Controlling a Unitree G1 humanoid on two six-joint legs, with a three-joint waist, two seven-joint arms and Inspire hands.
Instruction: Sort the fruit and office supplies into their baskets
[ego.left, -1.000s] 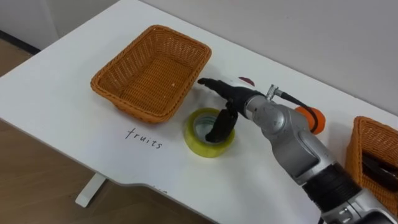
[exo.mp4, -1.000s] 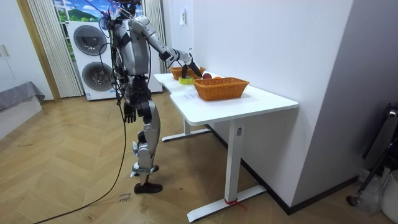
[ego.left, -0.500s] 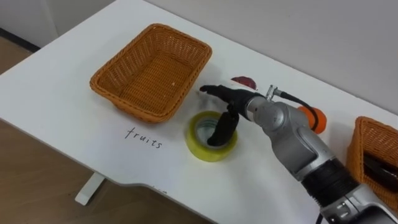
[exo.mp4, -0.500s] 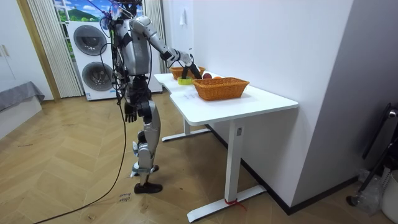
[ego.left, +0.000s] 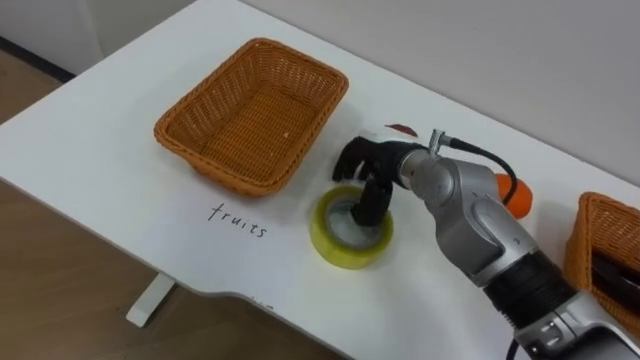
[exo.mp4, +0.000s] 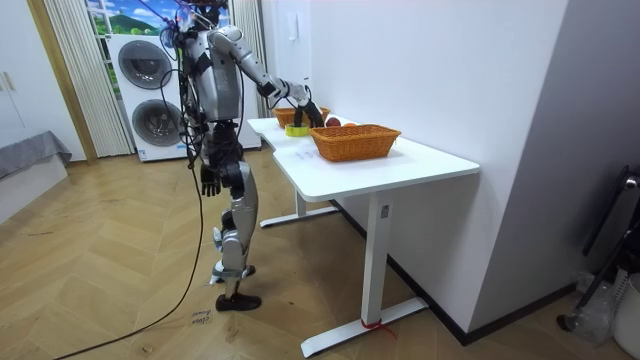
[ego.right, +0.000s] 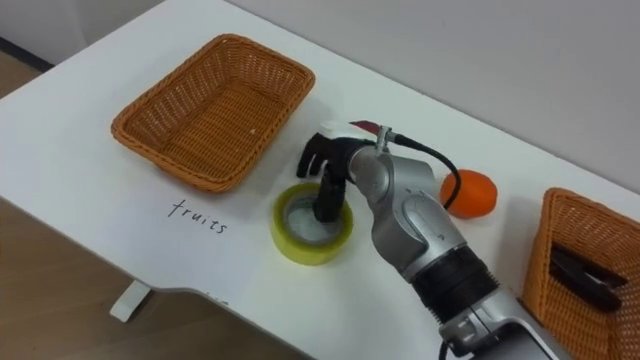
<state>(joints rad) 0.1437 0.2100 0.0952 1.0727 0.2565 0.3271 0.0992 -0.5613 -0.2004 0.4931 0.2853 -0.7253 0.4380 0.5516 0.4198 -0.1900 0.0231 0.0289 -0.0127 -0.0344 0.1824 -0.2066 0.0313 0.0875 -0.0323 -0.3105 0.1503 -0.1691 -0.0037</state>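
A yellow tape roll (ego.left: 349, 247) lies flat on the white table (ego.left: 120, 120), just in front of the near right corner of an empty wicker basket (ego.left: 220, 168). My right hand (ego.left: 366, 160) is over the roll's far side. Its thumb reaches down into the roll's hole and its fingers curl over the far rim, closing on the wall. An orange (ego.left: 511, 192) lies behind my forearm. Part of a red fruit (ego.left: 402, 129) peeks out beyond the hand. My left hand (exo.mp4: 208, 180) hangs relaxed at my side in the room view.
A handwritten label (ego.left: 238, 217) marks the table in front of the empty basket. A second wicker basket (ego.right: 548, 262) at the right edge holds a dark object (ego.right: 585, 276). The table's front edge runs close below the roll. I stand at the table's long front side.
My right hand's fingers, stretched out before, have curled down over the roll's far rim. The roll has slid a little towards me.
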